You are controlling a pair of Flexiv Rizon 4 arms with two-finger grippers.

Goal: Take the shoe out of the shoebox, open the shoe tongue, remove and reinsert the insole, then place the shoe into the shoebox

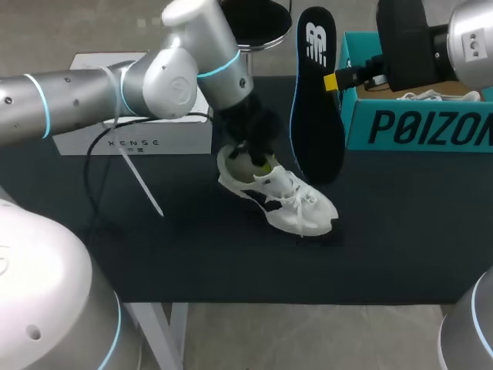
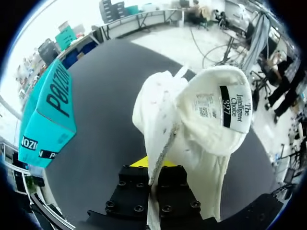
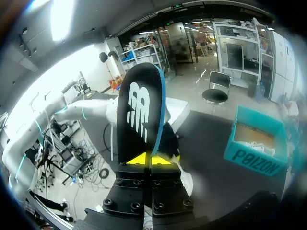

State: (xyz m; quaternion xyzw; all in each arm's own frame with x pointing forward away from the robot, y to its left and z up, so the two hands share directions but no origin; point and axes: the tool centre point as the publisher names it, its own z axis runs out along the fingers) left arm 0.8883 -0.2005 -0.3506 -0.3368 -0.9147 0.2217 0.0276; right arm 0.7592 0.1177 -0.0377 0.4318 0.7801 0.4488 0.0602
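Note:
A white shoe (image 1: 286,202) lies on the dark table, toe toward the front right. My left gripper (image 1: 259,159) is down at the shoe's opening. In the left wrist view the left gripper (image 2: 153,166) is shut on a white fabric edge of the shoe (image 2: 158,110), beside its raised tongue (image 2: 218,108) with the label. My right gripper (image 1: 333,81) is shut on the edge of a black insole (image 1: 317,116), holding it upright above the table just right of the shoe. In the right wrist view the insole (image 3: 139,112) rises from between the right gripper (image 3: 151,160).
The teal shoebox (image 1: 420,127) stands open at the back right with another white shoe (image 1: 422,95) inside; the same shoebox (image 2: 48,112) (image 3: 256,146) shows in both wrist views. A white box (image 1: 135,140) sits at the back left. A thin white strap (image 1: 139,176) hangs from my left arm.

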